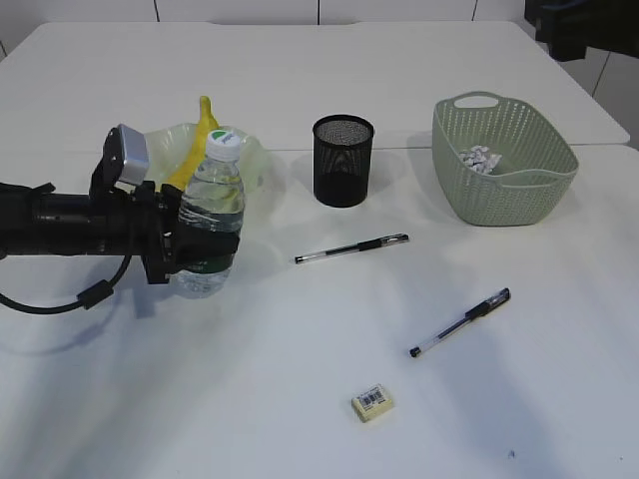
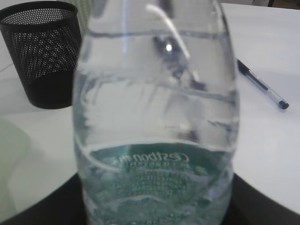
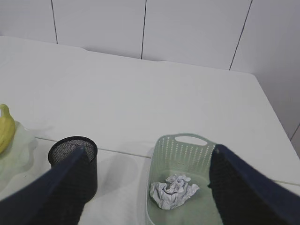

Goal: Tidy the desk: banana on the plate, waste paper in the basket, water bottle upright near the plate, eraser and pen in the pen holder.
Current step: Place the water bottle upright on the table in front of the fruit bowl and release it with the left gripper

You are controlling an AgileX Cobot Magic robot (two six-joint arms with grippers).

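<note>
Left tool (image 1: 190, 244) grips upright water bottle (image 1: 211, 215), clear, white cap, green label, just beside plate (image 1: 250, 155) holding one banana (image 1: 195, 145). Right tool (image 3: 147, 187) spread wide, empty, above basket (image 3: 180, 140). Worktop (image 1: 300, 399): two pens (image 1: 351, 248), one eraser (image 1: 372, 402).

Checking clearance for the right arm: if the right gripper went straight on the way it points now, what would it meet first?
Probably the back panel, passing over the basket with the waste paper inside; the basket appears between the open fingers, but is lower down.

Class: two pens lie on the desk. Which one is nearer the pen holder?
The upper pen, lying almost level just below the pen holder. The other pen lies slanted, farther down and to the right, nearer the eraser.
</note>
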